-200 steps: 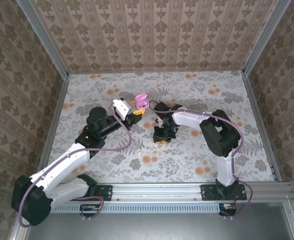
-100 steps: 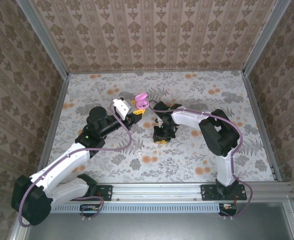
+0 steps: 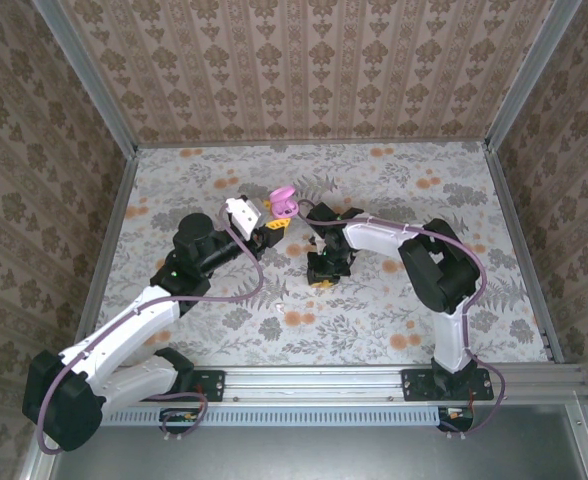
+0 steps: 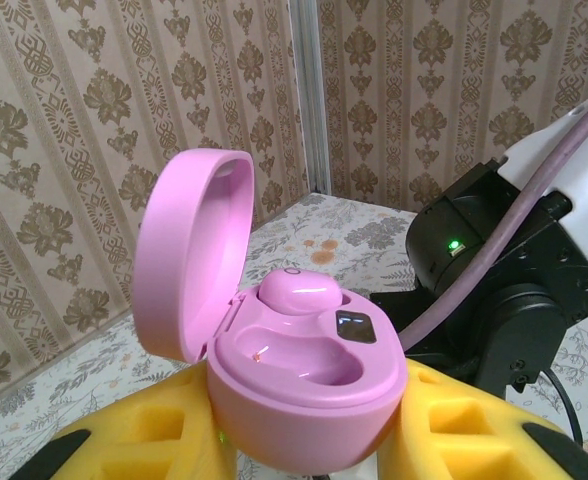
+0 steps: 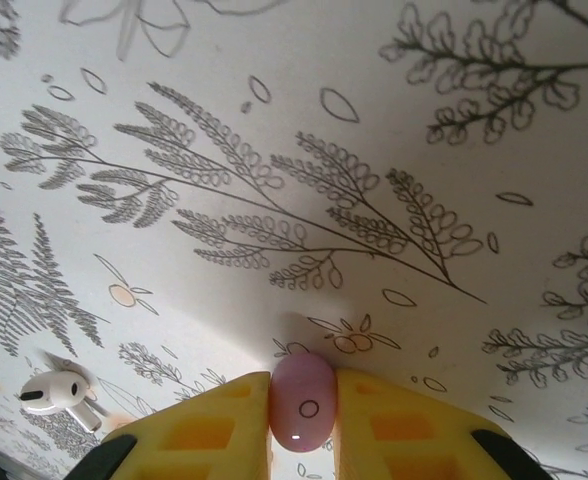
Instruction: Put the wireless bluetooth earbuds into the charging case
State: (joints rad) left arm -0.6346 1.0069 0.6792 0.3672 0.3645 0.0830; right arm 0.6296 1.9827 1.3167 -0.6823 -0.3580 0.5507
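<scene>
My left gripper (image 4: 304, 445) is shut on the pink charging case (image 4: 309, 395), its yellow fingers (image 4: 139, 440) pressing both sides. The case's lid (image 4: 189, 260) stands open. One pink earbud (image 4: 299, 290) sits in the far slot and the near slot (image 4: 299, 358) is bare. From above, the case (image 3: 282, 202) is held over the table's middle, with the left gripper (image 3: 272, 220) under it. To its right, my right gripper (image 3: 323, 276) points down at the table. Its yellow pads (image 5: 209, 430) are shut on a second pink earbud (image 5: 302, 402) that rests on the printed surface.
A white stemmed earbud (image 5: 59, 392) lies loose on the table to the left of the right gripper. The right arm's black wrist (image 4: 504, 300) and purple cable are close behind the case. Patterned walls (image 3: 314, 70) enclose the floral table (image 3: 424, 190).
The right gripper's jaws have closed the last bit onto the pink earbud. The left arm and the case have not moved.
</scene>
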